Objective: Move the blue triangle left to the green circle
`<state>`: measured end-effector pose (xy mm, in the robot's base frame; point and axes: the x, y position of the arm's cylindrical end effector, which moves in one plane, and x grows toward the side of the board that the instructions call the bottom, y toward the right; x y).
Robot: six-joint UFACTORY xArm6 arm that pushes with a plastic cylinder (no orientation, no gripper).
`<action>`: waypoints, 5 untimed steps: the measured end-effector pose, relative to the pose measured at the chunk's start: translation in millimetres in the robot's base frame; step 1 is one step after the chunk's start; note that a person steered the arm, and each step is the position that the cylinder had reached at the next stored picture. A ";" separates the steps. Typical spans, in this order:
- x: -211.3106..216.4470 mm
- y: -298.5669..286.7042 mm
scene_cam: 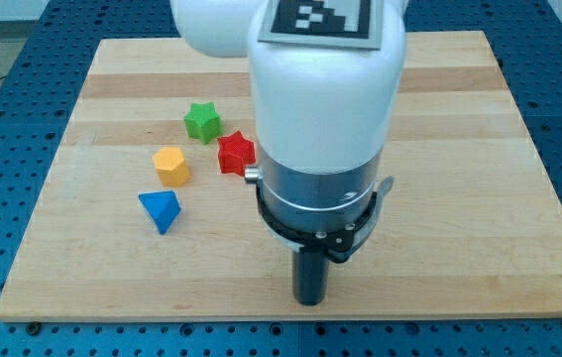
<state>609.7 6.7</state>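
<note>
The blue triangle (pixel 161 210) lies on the wooden board at the view's lower left. No green circle shows; it may be hidden behind the arm. A green star (pixel 202 121) sits above and to the right of the triangle. My tip (pixel 309 299) rests on the board near the bottom edge, well to the right of the blue triangle and apart from every block.
A yellow hexagon (pixel 171 165) sits just above the blue triangle. A red star (pixel 235 153) lies right of it, touching the arm's outline. The white arm body (pixel 325 99) covers the board's (pixel 479 198) middle. A blue perforated table surrounds the board.
</note>
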 end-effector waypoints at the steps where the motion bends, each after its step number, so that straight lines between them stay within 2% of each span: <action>1: 8.0 -45.9; 2: -17.1 -128.1; 3: -61.6 -202.5; 4: -102.6 -243.6; 5: -110.5 -199.9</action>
<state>499.2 -193.2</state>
